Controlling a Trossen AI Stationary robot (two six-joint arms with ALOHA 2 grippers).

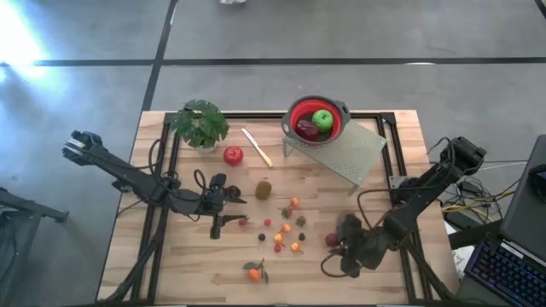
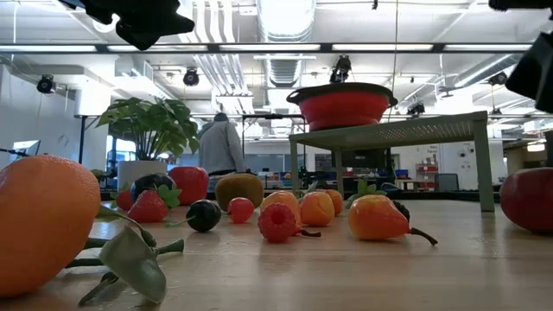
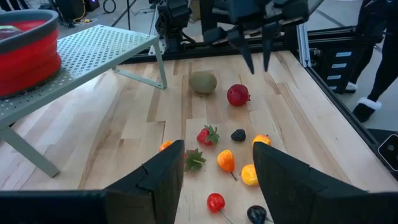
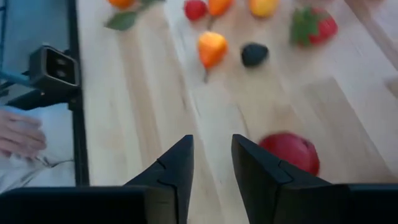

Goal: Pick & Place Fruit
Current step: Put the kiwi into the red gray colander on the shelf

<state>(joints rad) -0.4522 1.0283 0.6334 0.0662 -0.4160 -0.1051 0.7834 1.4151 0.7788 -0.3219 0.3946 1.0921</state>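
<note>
Fruit lies scattered on the wooden table: a red apple [image 1: 233, 155], a kiwi [image 1: 264, 189], a leafy tangerine [image 1: 254, 273] and several small berries and strawberries [image 1: 286, 226]. A green apple [image 1: 322, 118] and a dark plum [image 1: 305, 130] sit in the red bowl [image 1: 296, 109]. My right gripper [image 4: 211, 146] is tilted down just beside a small round red fruit [image 4: 289, 152]; its fingers stand slightly apart with nothing between them. My left gripper [image 3: 217, 152] waits open above the berries at the table's middle left [image 1: 232, 209].
The red bowl stands on a perforated grey-green stand [image 1: 354, 153] at the back right. A potted plant [image 1: 199, 125] and a pale knife [image 1: 256, 147] are at the back left. A black frame [image 1: 162, 196] runs along the table's sides. A person stands in the room behind the table [image 2: 220, 147].
</note>
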